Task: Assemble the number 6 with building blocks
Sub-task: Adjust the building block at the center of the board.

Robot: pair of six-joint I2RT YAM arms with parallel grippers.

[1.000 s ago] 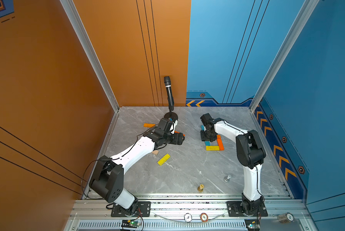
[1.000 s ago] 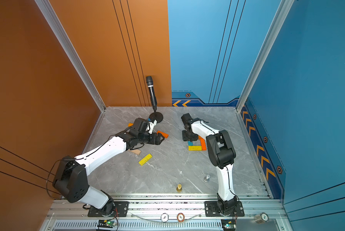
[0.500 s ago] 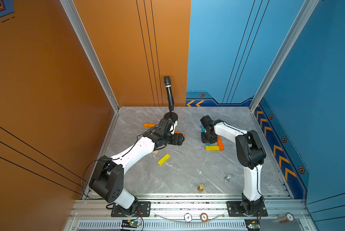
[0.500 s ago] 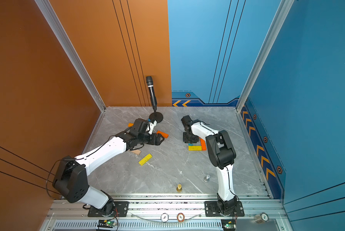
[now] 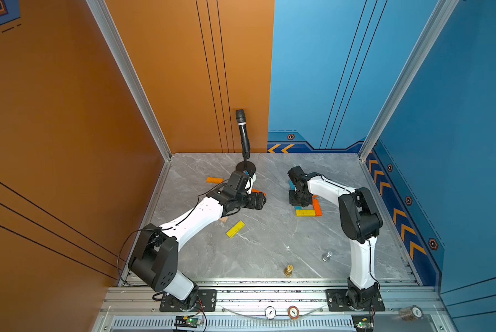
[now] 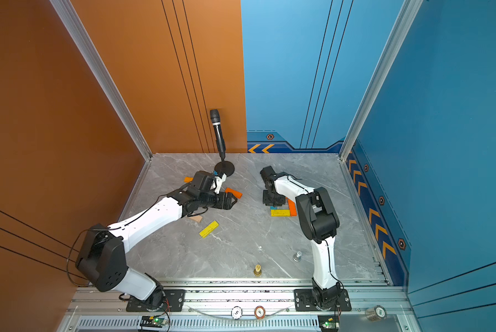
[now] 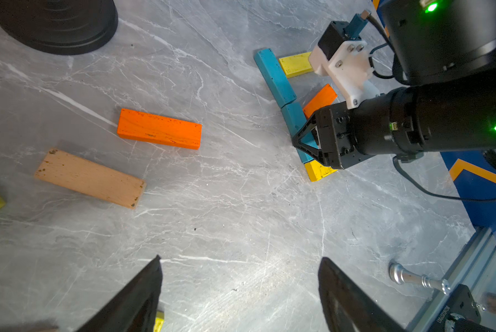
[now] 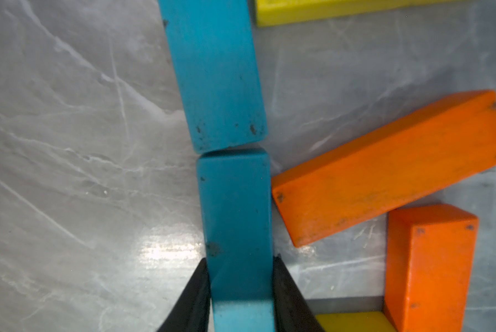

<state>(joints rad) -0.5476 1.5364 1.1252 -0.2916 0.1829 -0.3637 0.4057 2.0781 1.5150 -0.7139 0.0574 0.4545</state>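
One blue block (image 8: 238, 218), end cut off, apparently between right fingers (image 8: 195, 299).

Table (image 5: 269, 247) fills lower middle of frame in both top views. Microphone stand (image 5: 245, 166) at table's back edge, centre. Block cluster (image 5: 307, 212) right of centre. Right gripper (image 8: 241, 258) over cluster's left side, fingers clamped either side of lower column block (image 8: 235, 207). That block lies end to end with upper column block (image 8: 218, 72). Tilted block (image 8: 384, 172) just beside lower one, inside cluster. Far loose block (image 5: 214, 180) left of stand. Front loose block (image 5: 235, 229) centre-left. Half-hidden block (image 5: 224, 220) partly under left arm. Chess piece (image 5: 288, 270) near front edge, centre; second chess piece (image 5: 326, 256) up-right of it.
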